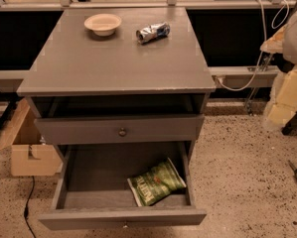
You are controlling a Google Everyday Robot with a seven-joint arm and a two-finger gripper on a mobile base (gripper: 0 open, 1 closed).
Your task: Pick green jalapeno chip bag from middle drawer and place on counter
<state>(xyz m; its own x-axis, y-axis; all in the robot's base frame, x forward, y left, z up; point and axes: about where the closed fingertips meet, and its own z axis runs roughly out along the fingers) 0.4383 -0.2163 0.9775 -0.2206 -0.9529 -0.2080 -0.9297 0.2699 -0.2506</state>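
Camera view. The hand is partly in this view, at the right edge, to the right of the cabinet top, but whether it is spread or pressed together cannot be told.

A small crinkled green chip bag with pale stripes and white lettering lies flat on the floor of the wide grey wooden lower drawer. The drawer is pulled fully open, and the bag sits in its front right part, near the right wall. Above it is a partly open grey drawer's front with a round central knob.

The broad flat grey surface on top of the cabinet carries a shallow pale round bowl towards the rear. A crumpled silver-and-blue drink can lies just right of the bowl, apart from it. An open brown cardboard box stands on the speckled floor left of the cabinet.
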